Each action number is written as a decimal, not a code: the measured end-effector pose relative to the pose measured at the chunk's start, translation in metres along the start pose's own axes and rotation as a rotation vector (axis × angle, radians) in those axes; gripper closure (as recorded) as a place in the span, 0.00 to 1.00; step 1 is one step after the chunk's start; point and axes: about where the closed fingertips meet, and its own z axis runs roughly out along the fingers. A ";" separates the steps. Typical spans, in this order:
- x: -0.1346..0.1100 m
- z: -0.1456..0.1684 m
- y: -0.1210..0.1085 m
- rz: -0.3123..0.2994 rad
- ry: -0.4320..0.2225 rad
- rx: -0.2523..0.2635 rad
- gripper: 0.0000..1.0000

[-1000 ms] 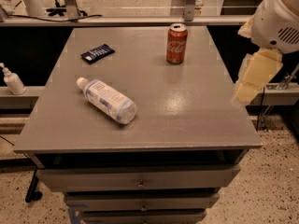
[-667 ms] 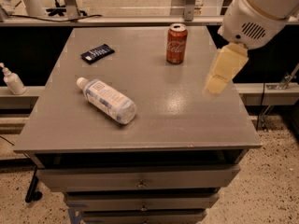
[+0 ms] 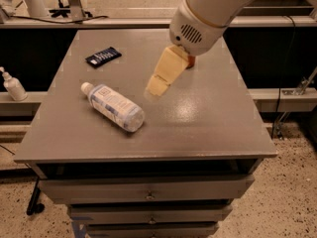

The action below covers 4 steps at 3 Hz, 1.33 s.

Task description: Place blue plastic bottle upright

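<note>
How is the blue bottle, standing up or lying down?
Lying down: the blue plastic bottle rests on its side. The gripper hovers beside it, not touching.

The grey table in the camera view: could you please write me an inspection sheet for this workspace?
Surface: grey table, with drawers beneath it.
Job's things: blue plastic bottle lying on its side, white cap pointing far-left; not yet upright.
Clutter: dark packet near the far-left corner; red object mostly hidden behind the arm.
Grippers: gripper hangs over the table, right of the bottle, not touching it.
Cables: black cable on the far ledge.
Surroundings: white pump bottle on a shelf left of the table; speckled floor.
</note>
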 end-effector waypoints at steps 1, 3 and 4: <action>-0.057 0.019 0.032 0.006 -0.070 -0.056 0.00; -0.061 0.018 0.032 0.013 -0.087 -0.059 0.00; -0.084 0.037 0.031 0.053 -0.118 -0.089 0.00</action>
